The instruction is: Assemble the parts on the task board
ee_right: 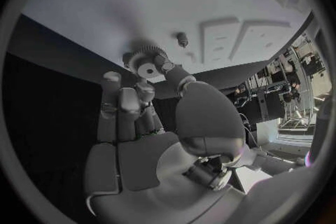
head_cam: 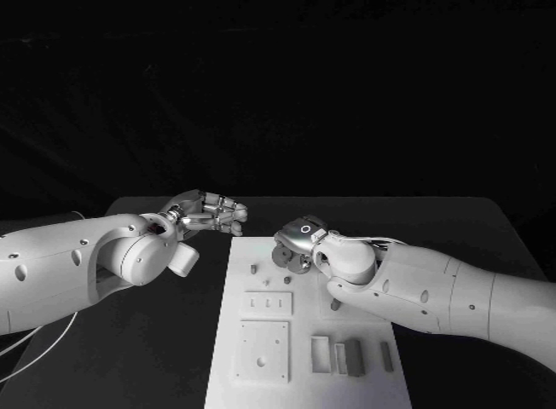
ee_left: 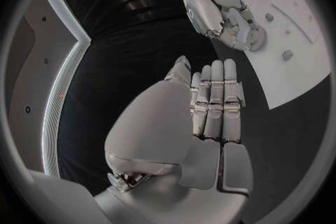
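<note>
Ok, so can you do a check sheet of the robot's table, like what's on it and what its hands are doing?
Surface: black table, with the white task board lying flat in the middle.
Job's things: a small gear is off the board, at the right hand's fingertips; small pegs stand near the board's far end; grey bars lie near its near end.
Clutter: nothing seen.
Hands: right hand pinches the gear above the board's far end; left hand holds nothing, fingers straight, over the table beside the board.
Cables: thin white cables hang under the left arm, away from the board.
Surroundings: dark behind the table, nothing seen.
</note>
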Motion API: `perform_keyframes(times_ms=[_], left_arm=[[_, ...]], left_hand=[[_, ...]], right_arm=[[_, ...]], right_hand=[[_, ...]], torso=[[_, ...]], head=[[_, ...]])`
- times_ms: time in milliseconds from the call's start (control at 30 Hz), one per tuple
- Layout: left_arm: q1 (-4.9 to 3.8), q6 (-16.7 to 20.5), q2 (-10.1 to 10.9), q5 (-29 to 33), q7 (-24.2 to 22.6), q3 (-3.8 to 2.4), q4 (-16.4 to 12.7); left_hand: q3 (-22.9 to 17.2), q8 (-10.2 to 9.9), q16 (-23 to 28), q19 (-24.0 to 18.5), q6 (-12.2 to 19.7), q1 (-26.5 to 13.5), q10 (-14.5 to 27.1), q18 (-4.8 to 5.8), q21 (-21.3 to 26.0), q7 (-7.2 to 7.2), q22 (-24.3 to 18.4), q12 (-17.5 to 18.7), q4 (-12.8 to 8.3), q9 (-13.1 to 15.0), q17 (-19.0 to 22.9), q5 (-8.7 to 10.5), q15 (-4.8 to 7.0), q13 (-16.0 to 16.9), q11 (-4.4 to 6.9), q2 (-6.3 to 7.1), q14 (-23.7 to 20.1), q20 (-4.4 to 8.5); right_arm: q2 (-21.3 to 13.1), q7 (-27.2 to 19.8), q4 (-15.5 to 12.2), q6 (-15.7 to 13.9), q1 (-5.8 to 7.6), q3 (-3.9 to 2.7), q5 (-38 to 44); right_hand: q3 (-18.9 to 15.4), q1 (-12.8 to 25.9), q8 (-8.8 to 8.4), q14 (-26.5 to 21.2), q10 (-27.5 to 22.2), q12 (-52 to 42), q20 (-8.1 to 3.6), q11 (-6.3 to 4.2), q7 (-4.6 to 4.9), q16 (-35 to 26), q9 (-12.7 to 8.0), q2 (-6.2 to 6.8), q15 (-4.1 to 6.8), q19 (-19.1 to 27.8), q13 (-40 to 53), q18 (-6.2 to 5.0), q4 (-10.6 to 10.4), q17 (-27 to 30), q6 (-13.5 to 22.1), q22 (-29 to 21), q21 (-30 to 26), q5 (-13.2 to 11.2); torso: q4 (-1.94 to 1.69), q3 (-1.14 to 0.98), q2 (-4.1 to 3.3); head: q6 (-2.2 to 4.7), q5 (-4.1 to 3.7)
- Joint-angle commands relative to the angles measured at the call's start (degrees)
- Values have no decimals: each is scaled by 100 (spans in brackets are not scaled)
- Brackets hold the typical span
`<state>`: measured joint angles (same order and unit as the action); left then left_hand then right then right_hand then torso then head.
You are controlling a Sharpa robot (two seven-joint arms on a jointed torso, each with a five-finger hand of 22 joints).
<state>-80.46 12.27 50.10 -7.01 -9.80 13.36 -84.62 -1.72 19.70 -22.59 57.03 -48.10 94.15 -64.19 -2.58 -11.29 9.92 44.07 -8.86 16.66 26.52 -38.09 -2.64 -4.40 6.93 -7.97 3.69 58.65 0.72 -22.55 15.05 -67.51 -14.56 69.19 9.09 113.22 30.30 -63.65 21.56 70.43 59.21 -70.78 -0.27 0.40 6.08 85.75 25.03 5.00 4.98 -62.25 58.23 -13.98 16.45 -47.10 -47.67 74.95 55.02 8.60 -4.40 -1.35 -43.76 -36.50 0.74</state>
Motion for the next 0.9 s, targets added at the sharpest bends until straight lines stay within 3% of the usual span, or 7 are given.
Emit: perform_keyframes(times_ms=[33, 367, 533, 700, 900], left_arm=[[-15, -5, -16, -15, -34, -8, -17], [-17, -10, -24, -19, -31, -9, -19], [-19, -13, -22, -19, -30, -10, -22], [-24, -15, -22, -21, -31, -10, -27], [-31, -11, -6, -21, -27, -10, -30]], left_hand=[[-20, -39, 25, 2, 1, -13, -37, -65, 31, 26, -6, 35, 0, 6, -7, -18, -37, -4, 16, 23, -5, 19], [-21, -41, 29, 3, 1, -13, -38, -65, 32, 26, -5, 38, 0, 6, -11, -18, -38, -4, 16, 22, -4, 18], [-21, -42, 32, 2, 1, -13, -39, -65, 34, 27, -5, 40, 0, 7, -14, -18, -38, -4, 15, 23, -4, 18], [-21, -43, 34, 3, 1, -12, -40, -66, 34, 27, -4, 42, 0, 7, -16, -17, -38, -4, 15, 23, -3, 18], [-21, -44, 37, 3, 0, -13, -40, -66, 35, 27, -4, 44, 0, 8, -18, -17, -38, -4, 15, 23, -2, 18]], right_arm=[[28, -74, 28, 43, -14, 16, 0], [82, -89, 47, 28, -14, 22, -29], [103, -91, 38, 36, -15, 23, -31], [86, -112, 59, 149, -15, 26, -59], [57, -131, 85, 299, -15, 33, -105]], right_hand=[[22, -3, -27, -10, -17, 23, -42, -11, 43, 3, 0, 46, 27, -6, -9, -102, 0, 8, -867, 84, 1, 13], [25, 2, -41, -12, -18, 25, -41, -5, 49, 0, -3, 47, 23, -3, -11, -102, 0, 10, -852, 83, -4, 14], [27, 1, -44, -12, -18, 25, -41, -4, 50, -1, -3, 42, 22, -3, -12, -102, 0, 10, -850, 83, -5, 14], [28, 1, -46, -12, -18, 25, -41, -2, 52, -1, -3, 42, 20, -3, -12, -102, 2, 11, -848, 83, -7, 14], [26, 10, -75, -19, -26, 30, -39, 10, 66, -6, -11, 59, 13, 5, -14, -102, 4, 12, -813, 84, -15, 13]], torso=[[5, -2, 1], [-12, 5, 5], [2, -2, 1], [5, 6, 3], [9, -4, 2]], head=[[-3, 8], [-14, 4], [-19, 15], [-11, 6], [-16, 6]])
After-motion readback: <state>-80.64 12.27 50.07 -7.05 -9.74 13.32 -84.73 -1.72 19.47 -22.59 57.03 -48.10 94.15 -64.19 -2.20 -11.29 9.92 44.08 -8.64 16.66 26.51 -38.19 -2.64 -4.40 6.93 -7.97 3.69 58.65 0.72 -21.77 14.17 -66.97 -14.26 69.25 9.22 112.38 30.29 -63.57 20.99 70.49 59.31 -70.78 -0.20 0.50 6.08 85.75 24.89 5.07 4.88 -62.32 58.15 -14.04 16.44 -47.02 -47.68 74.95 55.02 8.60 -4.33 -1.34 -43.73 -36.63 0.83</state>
